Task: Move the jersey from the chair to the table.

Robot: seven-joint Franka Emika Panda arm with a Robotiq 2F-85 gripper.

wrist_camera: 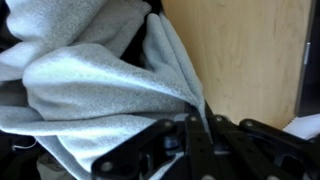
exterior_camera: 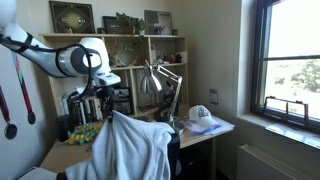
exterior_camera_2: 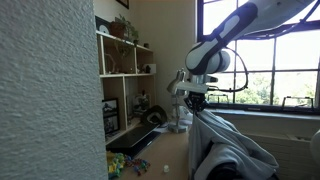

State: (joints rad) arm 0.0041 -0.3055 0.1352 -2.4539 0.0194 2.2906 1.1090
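Hanging as a wrinkled heap from one raised peak, the jersey [exterior_camera: 132, 148] is seen in an exterior view in front of the table [exterior_camera: 62, 155]. Its peak is drawn up to the gripper [exterior_camera: 108, 108], and its lower part is spread over the dark chair [exterior_camera: 178, 152]. A white cap [exterior_camera: 203, 115] is laid on the far end of the table, well apart from the cloth. In an exterior view from the side, the gripper [exterior_camera_2: 196, 103] is pointed straight down, and the top of the jersey [exterior_camera_2: 238, 150] is met by it, while the folds are spread downward and outward below. In the wrist view, the gripper [wrist_camera: 200, 128] is seen closed narrowly, with a fold of the jersey [wrist_camera: 90, 80] pinched between the fingers. The light wood of the table [wrist_camera: 250, 60] is shown just beside the cloth.
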